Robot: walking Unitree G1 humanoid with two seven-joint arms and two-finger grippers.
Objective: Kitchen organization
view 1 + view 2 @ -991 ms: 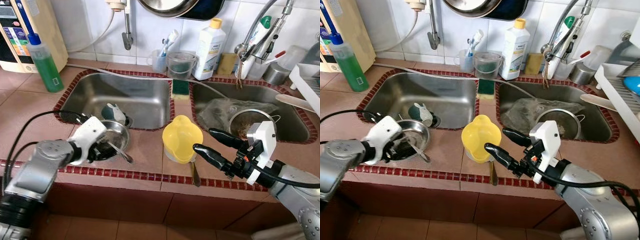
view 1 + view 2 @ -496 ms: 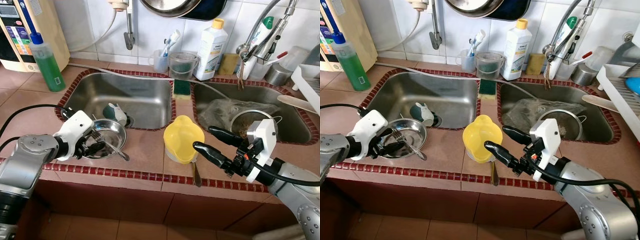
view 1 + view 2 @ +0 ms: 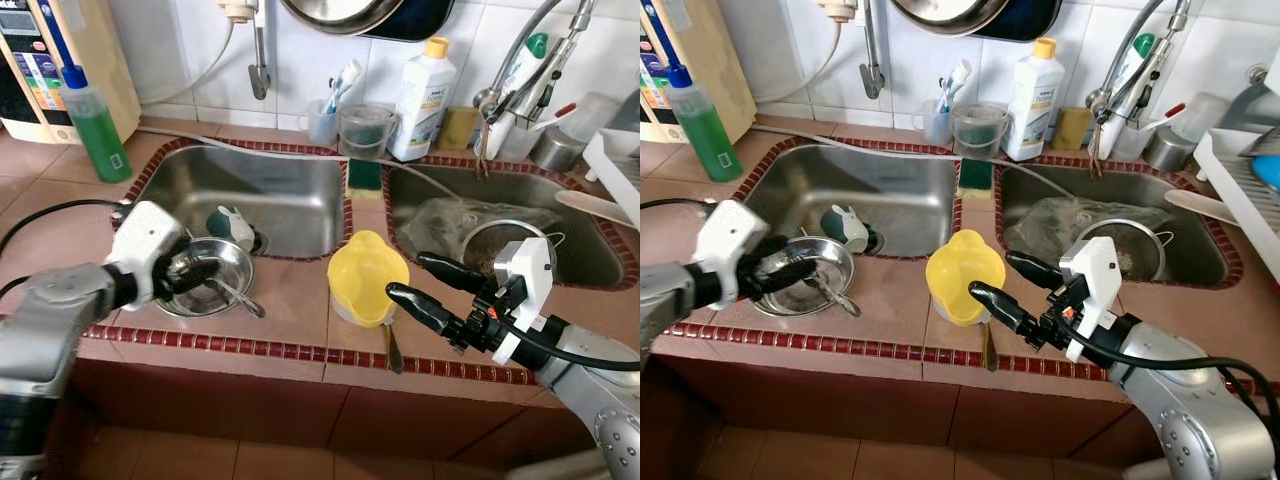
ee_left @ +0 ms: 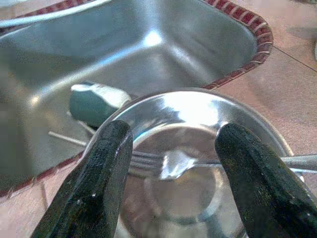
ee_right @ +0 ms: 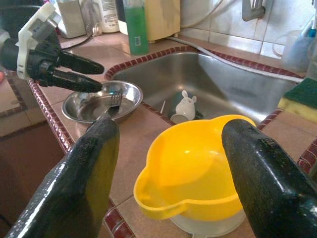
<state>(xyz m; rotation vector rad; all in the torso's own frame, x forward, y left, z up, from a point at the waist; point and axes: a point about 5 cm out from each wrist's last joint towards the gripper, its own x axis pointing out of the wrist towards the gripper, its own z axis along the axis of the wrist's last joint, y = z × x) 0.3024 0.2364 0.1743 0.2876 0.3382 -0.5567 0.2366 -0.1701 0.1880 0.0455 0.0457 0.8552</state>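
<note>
Hovering at lower left: left pincer [image 3: 200, 270], spread wide, holding nothing, over steel bowl [image 3: 215, 277] with fork [image 4: 163, 163] on tabletop [image 3: 290, 310]. At centre: right pincer [image 3: 1002, 282], wide apart, empty, beside yellow juicer [image 3: 366, 277]. Judged early; nothing grasped yet.

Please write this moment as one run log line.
left gripper: open over steel bowl with fork | right gripper: open beside yellow jug

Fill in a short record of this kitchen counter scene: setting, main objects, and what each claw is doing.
Setting: tiled counter with a double steel sink
Left claw: open, over the shallow round steel dish
In dish: a metal fork
Right claw: open, beside the yellow plastic juicer bowl
Left basin: a small teal and white cup
</note>
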